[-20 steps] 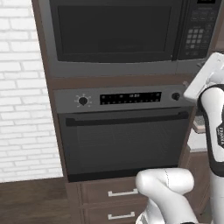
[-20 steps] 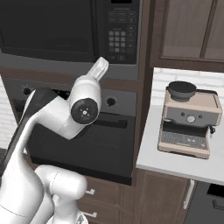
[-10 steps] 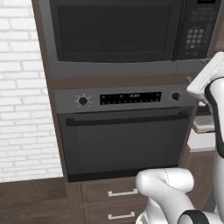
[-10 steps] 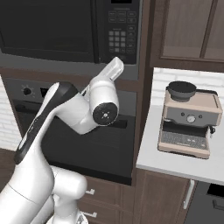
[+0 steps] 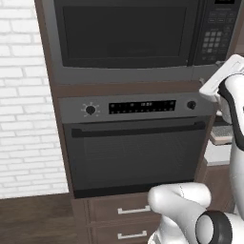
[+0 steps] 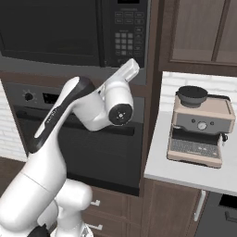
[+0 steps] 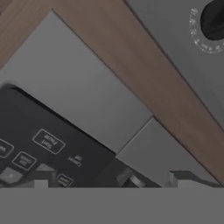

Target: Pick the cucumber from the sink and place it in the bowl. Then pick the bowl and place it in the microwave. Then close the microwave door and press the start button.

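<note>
The microwave [image 5: 128,71] sits built in above the oven, and the microwave door [image 5: 124,33] with its dark window is closed. Its keypad [image 6: 125,37] is on the right. My gripper [image 6: 133,67] hovers just at the microwave's lower right corner, below the keypad. In the hand view the keypad buttons [image 7: 48,142] lie very close at the lower left, with the grey frame [image 7: 78,96] beside them. The gripper [image 7: 152,180] tips barely poke above the bottom band, so their gap is unclear. Cucumber, bowl and sink are out of view.
The oven [image 5: 138,157] with knobs and a bar handle is directly below; its knob [image 7: 214,19] is in the hand view. A coffee machine [image 6: 199,127] stands on the white counter [image 6: 185,173] to the right. A brick wall [image 5: 24,119] is on the left.
My arm has swung right and up, bringing the hand from in front of the oven panel to the microwave's lower right corner under the keypad.
</note>
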Robot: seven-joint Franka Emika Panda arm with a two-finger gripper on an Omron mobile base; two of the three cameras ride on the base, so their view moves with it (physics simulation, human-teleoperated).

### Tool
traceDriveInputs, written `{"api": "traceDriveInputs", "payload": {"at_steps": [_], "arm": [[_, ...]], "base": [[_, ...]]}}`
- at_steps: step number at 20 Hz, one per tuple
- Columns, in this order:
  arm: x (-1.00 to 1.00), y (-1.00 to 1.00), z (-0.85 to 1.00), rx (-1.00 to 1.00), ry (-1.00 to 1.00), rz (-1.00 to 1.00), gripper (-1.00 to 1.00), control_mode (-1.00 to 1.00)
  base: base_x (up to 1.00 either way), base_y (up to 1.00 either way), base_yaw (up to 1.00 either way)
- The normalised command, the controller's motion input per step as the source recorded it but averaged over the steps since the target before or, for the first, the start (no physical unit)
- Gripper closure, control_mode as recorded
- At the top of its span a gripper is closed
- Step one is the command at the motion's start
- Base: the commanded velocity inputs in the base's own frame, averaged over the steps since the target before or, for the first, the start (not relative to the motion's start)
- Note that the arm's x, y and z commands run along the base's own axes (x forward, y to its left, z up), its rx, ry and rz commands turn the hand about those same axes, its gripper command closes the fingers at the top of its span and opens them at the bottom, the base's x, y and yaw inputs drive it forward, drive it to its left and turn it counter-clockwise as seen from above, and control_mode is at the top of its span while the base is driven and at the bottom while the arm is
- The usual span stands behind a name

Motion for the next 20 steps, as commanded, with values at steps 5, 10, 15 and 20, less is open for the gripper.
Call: {"api": "traceDriveInputs", "payload": {"at_steps": [5, 10, 15, 20], "arm": [[0.33, -0.24, 0.0, 0.03, 0.0, 0.02, -1.0, -1.0], [0.32, -0.06, 0.0, 0.02, 0.0, 0.03, -1.0, -1.0], [0.33, 0.0, 0.0, 0.02, 0.01, 0.02, -1.0, -1.0], [0.38, 0.0, 0.0, 0.03, 0.03, 0.03, -1.0, -1.0]], "base": [[0.0, 0.0, 0.0], [0.0, 0.0, 0.0], [0.0, 0.0, 0.0], [0.0, 0.0, 0.0]]}}
